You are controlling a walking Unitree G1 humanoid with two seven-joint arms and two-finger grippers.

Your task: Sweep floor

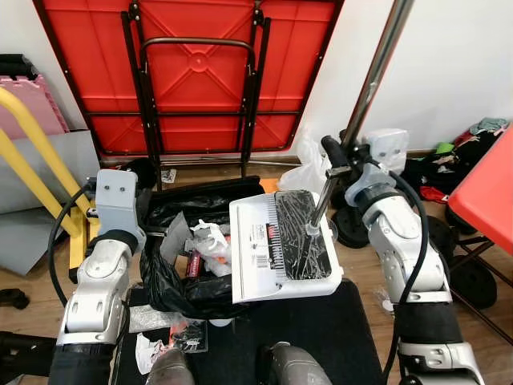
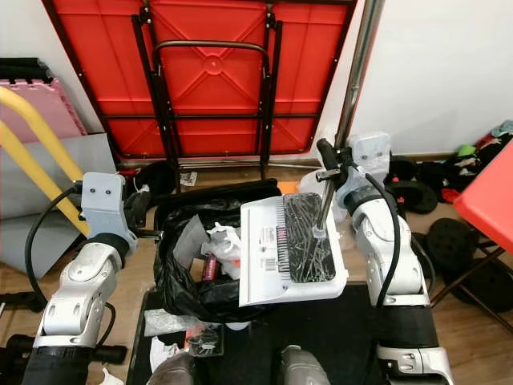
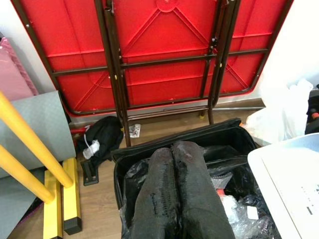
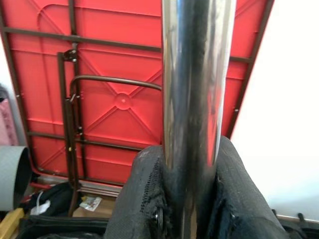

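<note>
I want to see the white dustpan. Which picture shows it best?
The right eye view: the whole white dustpan shows tilted over the black trash bag, its pole held by the right gripper. The left eye view shows it nearly as well. The left wrist view catches one corner; the right wrist view shows the pole.

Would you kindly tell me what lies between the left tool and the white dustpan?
The open black trash bag with crumpled litter lies between the left tool and dustpan, seen in the eye views.

One white dustpan [image 1: 280,249], one black rubbish bag [image 1: 172,281], one folded red table [image 1: 192,72], two yellow bars [image 1: 36,152].
</note>
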